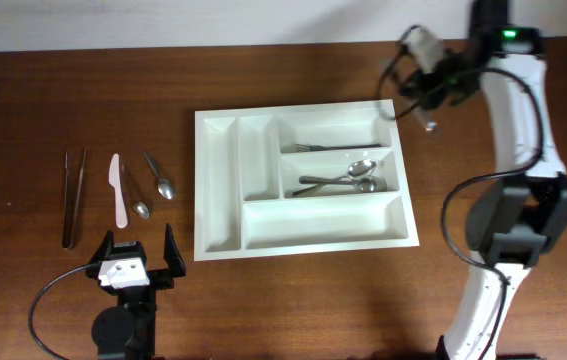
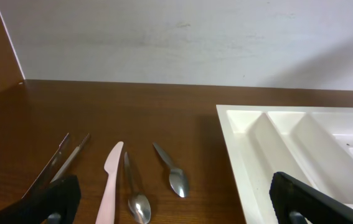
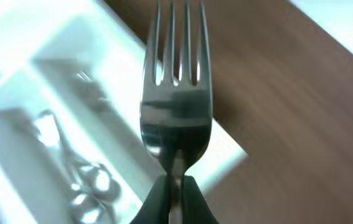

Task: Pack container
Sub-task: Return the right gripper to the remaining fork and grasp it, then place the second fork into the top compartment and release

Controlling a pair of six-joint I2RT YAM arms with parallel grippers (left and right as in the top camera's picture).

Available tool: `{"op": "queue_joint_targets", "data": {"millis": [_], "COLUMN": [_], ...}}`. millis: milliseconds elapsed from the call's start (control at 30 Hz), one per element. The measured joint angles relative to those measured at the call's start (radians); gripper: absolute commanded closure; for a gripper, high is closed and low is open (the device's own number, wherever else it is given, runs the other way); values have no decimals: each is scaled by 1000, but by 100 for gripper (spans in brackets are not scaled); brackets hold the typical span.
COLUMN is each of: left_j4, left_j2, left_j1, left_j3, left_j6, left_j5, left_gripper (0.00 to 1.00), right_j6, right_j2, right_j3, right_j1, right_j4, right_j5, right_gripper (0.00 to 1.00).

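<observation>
The white container lies mid-table. A fork lies in its top wide compartment and two spoons in the middle one. The bottom wide and both narrow compartments show bare. My right gripper hovers above the container's back right corner. In the right wrist view it is shut on a silver fork, tines pointing away, over the container's corner. My left gripper is open and empty at the front left, and also shows in the left wrist view.
Left of the container lie a pair of dark tweezers, a pale pink knife and two spoons. The left wrist view shows the knife, spoons, tweezers and container edge.
</observation>
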Motion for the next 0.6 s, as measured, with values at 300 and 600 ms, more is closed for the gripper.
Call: {"op": "queue_joint_targets", "data": {"millis": [300, 600], "left_j4": [0, 0], "left_j2": [0, 0], "left_j1": [0, 0], "left_j3": [0, 0], "left_j6": [0, 0], "left_j5": [0, 0], "left_gripper": [1, 1], "right_j6": [-410, -496], "right_j2": [0, 71], "right_j3": [0, 0], "right_j1": [209, 273], "right_j4": [-58, -59], "right_j5": [32, 103], "right_gripper": [96, 96]}}
